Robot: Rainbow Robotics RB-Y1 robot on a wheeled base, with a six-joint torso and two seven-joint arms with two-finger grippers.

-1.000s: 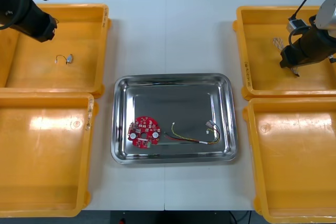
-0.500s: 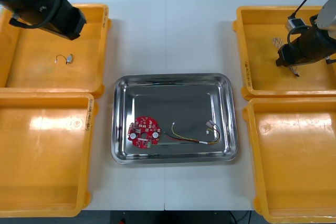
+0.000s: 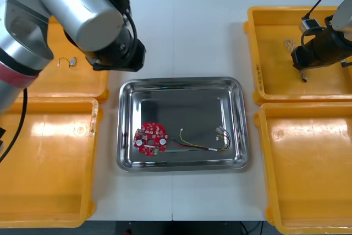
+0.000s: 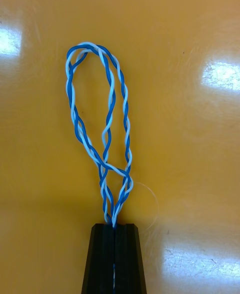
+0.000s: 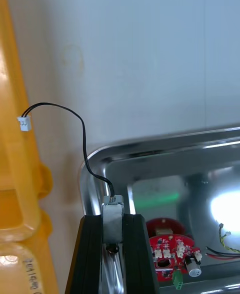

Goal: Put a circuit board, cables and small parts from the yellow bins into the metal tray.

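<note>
A small metal part (image 5: 113,224) trailing a black cable (image 5: 82,134) is clamped in the left end effector (image 5: 112,217), just over the tray's (image 3: 181,83) far left corner. Delivery is judged the step in hand: a short move inward, then release, is called for. The right end effector (image 4: 114,230) is closed on the blue and white cable (image 4: 107,124) in the far right bin (image 3: 253,53). A board (image 3: 151,137) and a red and yellow cable (image 3: 201,144) lie in the tray.

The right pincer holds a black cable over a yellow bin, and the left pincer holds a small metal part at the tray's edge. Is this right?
Only the colour is wrong: the right wrist view shows the right pincer shut on a twisted blue and white cable. The rest is right.
</note>
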